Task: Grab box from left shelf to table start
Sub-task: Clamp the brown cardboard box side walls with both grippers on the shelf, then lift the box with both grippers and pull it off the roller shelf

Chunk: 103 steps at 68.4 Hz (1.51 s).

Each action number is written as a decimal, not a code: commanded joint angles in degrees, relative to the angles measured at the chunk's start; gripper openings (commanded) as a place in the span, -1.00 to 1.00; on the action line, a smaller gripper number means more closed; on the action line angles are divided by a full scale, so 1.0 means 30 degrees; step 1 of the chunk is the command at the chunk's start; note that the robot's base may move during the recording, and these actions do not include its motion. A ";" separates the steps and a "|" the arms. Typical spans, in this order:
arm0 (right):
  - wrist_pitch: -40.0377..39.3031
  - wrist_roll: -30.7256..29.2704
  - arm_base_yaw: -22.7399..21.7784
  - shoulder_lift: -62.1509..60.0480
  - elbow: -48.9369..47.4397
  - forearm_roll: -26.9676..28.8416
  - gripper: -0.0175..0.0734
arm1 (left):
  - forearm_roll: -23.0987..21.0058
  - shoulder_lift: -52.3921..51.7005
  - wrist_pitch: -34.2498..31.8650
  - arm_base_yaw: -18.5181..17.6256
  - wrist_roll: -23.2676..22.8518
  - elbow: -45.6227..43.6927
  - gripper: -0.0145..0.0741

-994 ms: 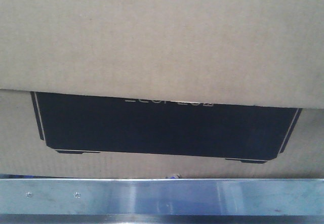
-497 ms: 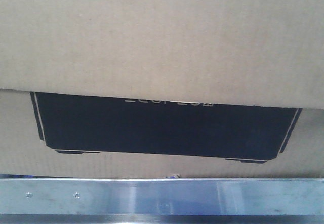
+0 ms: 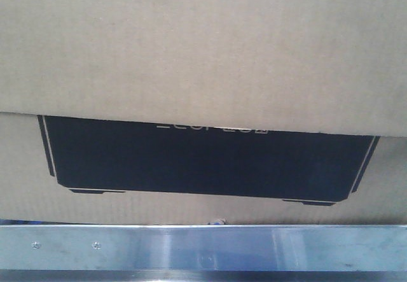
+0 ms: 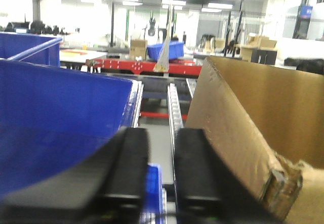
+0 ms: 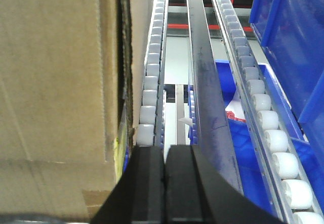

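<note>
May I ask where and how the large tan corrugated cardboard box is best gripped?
Clamp its two side walls, one end effector per side. The large tan corrugated cardboard box fills the front view, likely too wide for one jaw, and lies between the left end effector and the right end effector.

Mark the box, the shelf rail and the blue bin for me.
box (image 3: 203,53): front-facing view, on the plain tan cardboard in the upper half.
shelf rail (image 3: 254,247): front-facing view, on the brushed metal face.
blue bin (image 4: 61,107): left wrist view, on its near side wall.
</note>
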 commanded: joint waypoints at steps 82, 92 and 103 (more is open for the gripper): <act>-0.2766 -0.0068 -0.0041 -0.0176 0.0049 -0.0087 -0.50 | 0.1881 2.0412 1.6429 -0.5224 -0.3737 -1.9715 0.05; -0.4277 -0.0068 -0.0041 -0.0176 0.0049 -0.0087 -0.50 | 0.1748 2.2145 1.8329 -0.5224 -0.3737 -2.1366 0.05; -0.6348 -0.0056 -0.0041 -0.0176 -0.0263 -0.0070 -0.50 | 0.1970 2.3677 2.0449 -0.5224 -0.3737 -2.2626 0.05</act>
